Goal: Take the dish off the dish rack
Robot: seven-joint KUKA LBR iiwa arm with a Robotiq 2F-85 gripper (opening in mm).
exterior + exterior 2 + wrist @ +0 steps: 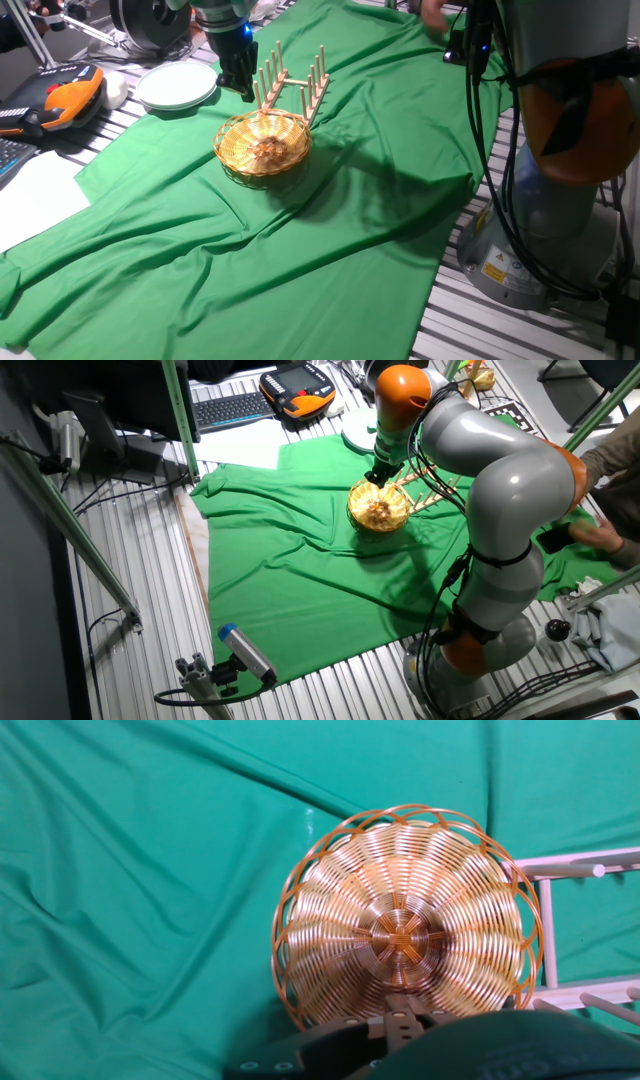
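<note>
The dish (263,148) is a golden wicker bowl. It stands tilted on the green cloth (330,250), its rim leaning on the front of the dish rack (300,82), a small light wood rack with upright pegs. My gripper (243,90) hangs just left of the rack, above the bowl's upper rim. Its black fingers are shut. The other fixed view shows the dish (379,510), the rack (432,495) and the gripper (378,475). The hand view looks into the dish (400,935), with the rack (560,870) at the right; the gripper's fingers show along the bottom edge.
Stacked white plates (176,85) lie left of the rack, partly on the cloth. An orange teach pendant (65,100) lies at the far left. The arm's base (560,200) stands at the right edge. A keyboard (228,408) and a person's hand (600,535) are near the table.
</note>
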